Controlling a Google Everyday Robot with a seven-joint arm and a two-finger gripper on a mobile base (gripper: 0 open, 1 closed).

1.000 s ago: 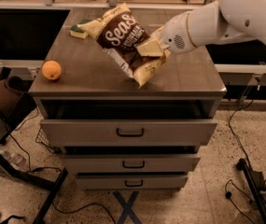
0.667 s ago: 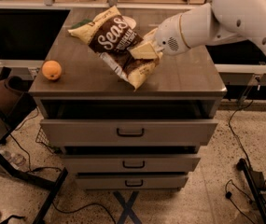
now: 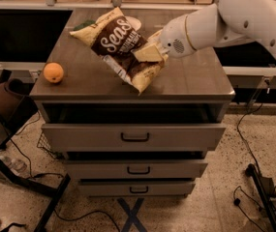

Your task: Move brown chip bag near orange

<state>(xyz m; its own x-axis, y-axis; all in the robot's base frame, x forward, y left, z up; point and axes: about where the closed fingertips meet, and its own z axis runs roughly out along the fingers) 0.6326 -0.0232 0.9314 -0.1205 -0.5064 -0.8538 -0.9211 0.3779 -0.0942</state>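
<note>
The brown chip bag [image 3: 118, 46], dark brown with pale yellow ends and white script, hangs tilted above the middle of the cabinet top [image 3: 191, 79]. My gripper [image 3: 149, 52] is opening on the bag's right side and holds it in the air. The orange [image 3: 53, 72] sits at the cabinet top's front left corner, well to the left of the bag.
A white bowl [image 3: 133, 22] and a green-and-yellow sponge [image 3: 83, 27] lie at the back of the top, partly behind the bag. The cabinet's top drawer [image 3: 134, 137] stands pulled out a little. A dark chair [image 3: 2, 100] stands at the left.
My gripper has carried the bag to the left over the cabinet top, closer to the orange. The orange has not moved.
</note>
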